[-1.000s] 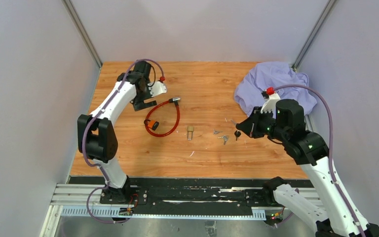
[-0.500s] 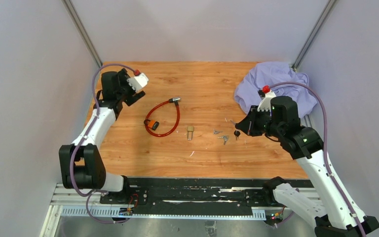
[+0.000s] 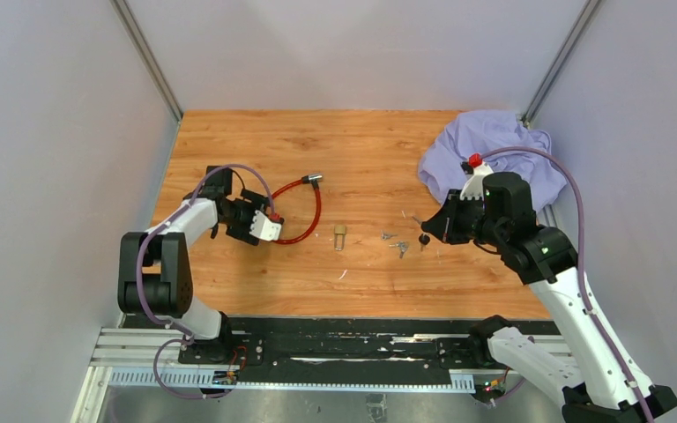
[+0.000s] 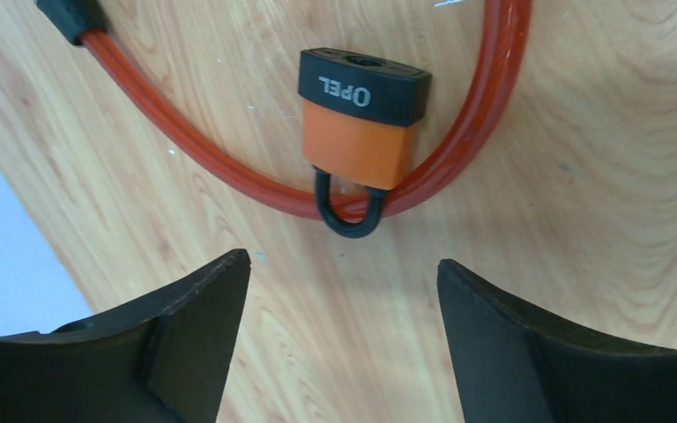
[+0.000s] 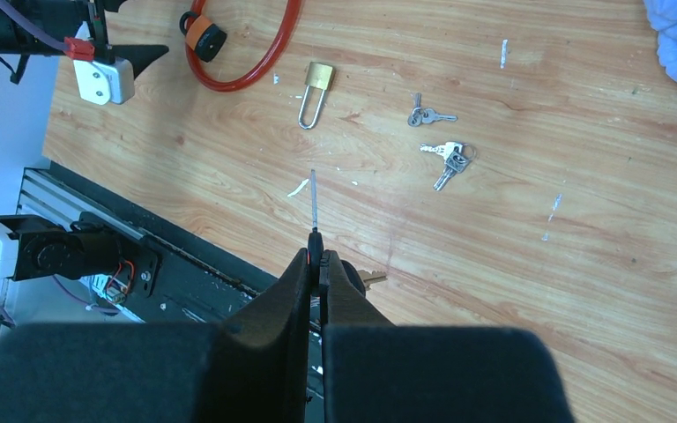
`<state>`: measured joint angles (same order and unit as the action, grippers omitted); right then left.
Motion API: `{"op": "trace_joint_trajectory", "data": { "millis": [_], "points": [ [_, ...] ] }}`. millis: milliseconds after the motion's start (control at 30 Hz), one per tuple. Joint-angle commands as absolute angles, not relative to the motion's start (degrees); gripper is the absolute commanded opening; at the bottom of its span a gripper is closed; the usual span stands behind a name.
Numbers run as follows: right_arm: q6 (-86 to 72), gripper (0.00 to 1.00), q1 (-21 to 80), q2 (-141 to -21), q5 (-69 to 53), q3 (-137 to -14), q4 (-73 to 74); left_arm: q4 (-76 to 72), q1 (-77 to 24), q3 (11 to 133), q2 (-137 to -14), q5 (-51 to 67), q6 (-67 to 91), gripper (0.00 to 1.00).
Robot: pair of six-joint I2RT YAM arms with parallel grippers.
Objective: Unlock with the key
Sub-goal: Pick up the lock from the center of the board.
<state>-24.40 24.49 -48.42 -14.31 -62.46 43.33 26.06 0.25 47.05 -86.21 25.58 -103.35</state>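
Left end effector (image 4: 342, 264) is spread wide and holds nothing. Right end effector (image 5: 317, 257) is pressed shut on a key (image 5: 315, 198), whose thin blade projects forward past the fingertips (seen edge-on, so its cuts cannot be read).

The wooden tabletop (image 3: 361, 150) carries all items. A lavender cloth (image 3: 494, 154) lies bunched at the far right corner. The red cable (image 3: 307, 204) forms a loop left of centre. The orange padlock (image 4: 361, 123) lies flat inside that loop, its black shackle hooked round the cable. A brass padlock (image 5: 316, 84) lies apart near centre, with two key bunches (image 5: 448, 157) to its right.

Governing relation: the orange padlock lies directly ahead of the left end effector, centred on the gap between its fingers. Its long axis runs along the approach line, shackle nearest and black-capped end, apparently the keyway end, farthest. The left arm is the nearer. The key-bearing right arm is well apart, beyond the brass padlock. Judgement: the left arm should clamp the body across its width, leaving the capped end exposed for the key.
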Motion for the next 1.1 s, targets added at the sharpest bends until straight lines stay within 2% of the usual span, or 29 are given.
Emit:
{"op": "trace_joint_trajectory", "data": {
  "millis": [0,100,333,500,567,633,767,967,1067],
  "points": [
    [-24.37,0.01,25.32,-47.51,-13.18,-63.40,44.09,35.30,0.35,50.74,-88.83,29.19,-119.77,0.78],
    [-24.36,0.01,25.31,-47.37,-13.18,-63.01,43.97,34.98,0.27,49.85,-90.05,27.23,-123.75,0.72],
    [-24.35,0.01,25.36,-47.55,-13.18,-62.72,43.56,33.42,-1.50,49.38,-91.88,25.22,-127.27,0.66],
    [-24.52,0.01,25.31,-47.46,-13.01,-62.73,43.43,31.91,-3.23,49.27,-93.00,23.12,-128.34,0.39],
    [-24.58,0.01,25.36,-47.46,-12.92,-62.67,43.44,31.56,-3.42,48.80,-92.95,22.42,-128.73,0.31],
    [-24.52,0.01,25.31,-47.46,-13.05,-62.62,43.44,31.04,-3.43,48.21,-92.56,22.16,-128.47,0.30],
    [-24.52,0.01,25.35,-47.46,-13.25,-62.80,43.25,30.67,-3.43,46.91,-91.70,20.50,-129.27,0.20],
    [-24.69,0.01,25.31,-47.24,-13.96,-62.93,42.99,31.45,-4.14,44.56,-85.69,20.53,-129.28,0.16],
    [-24.94,0.01,25.31,-46.90,-14.47,-62.63,42.58,32.91,-5.37,43.98,-81.90,21.24,-127.47,0.10]
  ]
}}
